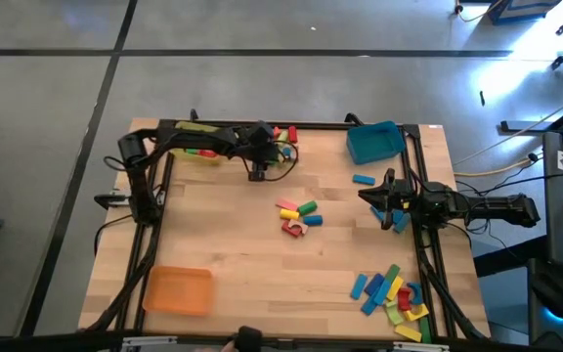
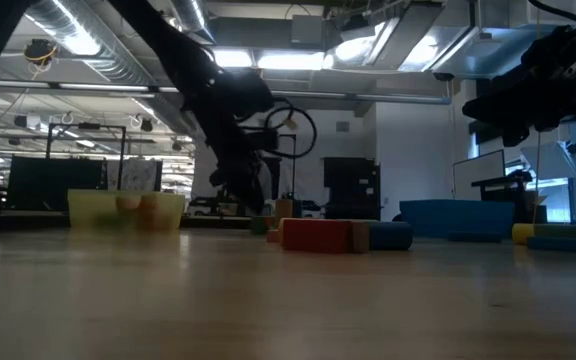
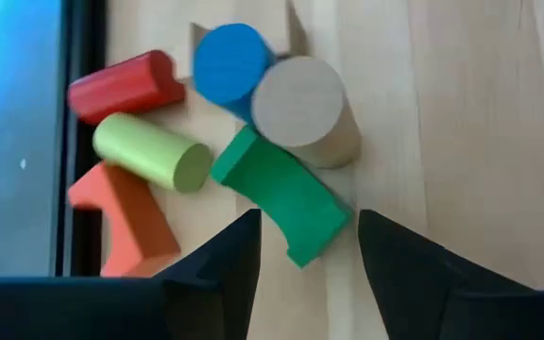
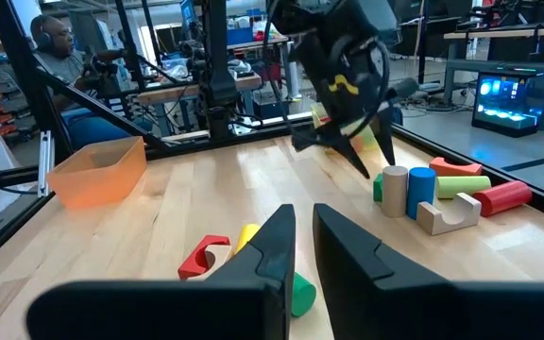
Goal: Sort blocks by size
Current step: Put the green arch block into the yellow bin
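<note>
By the table's far edge lies a cluster of blocks: a green arched block [image 3: 281, 194], a bare wooden cylinder [image 3: 300, 104], a blue cylinder [image 3: 229, 61], a red cylinder [image 3: 126, 85], a yellow-green cylinder [image 3: 149, 151] and an orange-red arch [image 3: 121, 222]. My left gripper [image 3: 305, 255] slants down over them, open. Its fingers stand on either side of the green block's near end. I cannot tell whether they touch it. My right gripper [image 4: 305, 236] waits at the table's right edge [image 1: 384, 196], level, shut, holding nothing.
A yellow tray [image 1: 198, 147] stands at the far left, a blue tray [image 1: 374, 142] at the far right and an orange tray [image 1: 177, 290] at the near left. More blocks lie mid-table [image 1: 299, 217] and at the near right [image 1: 394, 293]. A person sits beyond the table [image 4: 59, 42].
</note>
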